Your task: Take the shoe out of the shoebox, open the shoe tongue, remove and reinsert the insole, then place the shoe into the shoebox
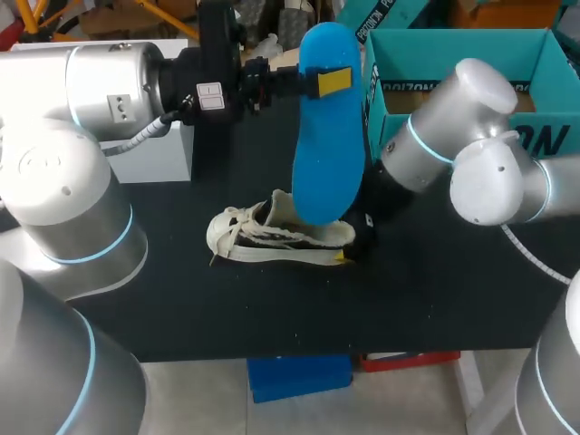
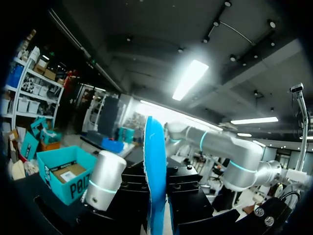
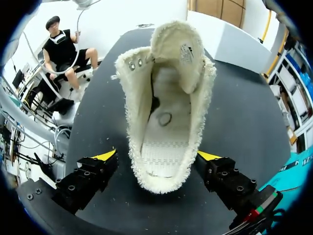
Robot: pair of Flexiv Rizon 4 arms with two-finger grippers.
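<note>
The insole is out and reinsertion comes next. The left gripper point(image 1: 333, 82) has its fingers clamped on the blue insole point(image 1: 326, 154), held above the shoe point(image 1: 272, 237) mid-surface. The right gripper point(image 3: 156, 154) has its fingers wide around the heel. The next move likely calls for angling the insole's tip into the opening.

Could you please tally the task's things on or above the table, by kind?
Shoe: 1
Insole: 1
Shoebox: 1
Total: 3

Insole point(image 1: 326, 154) hanging over shoe point(image 1: 272, 237) mouth
</note>
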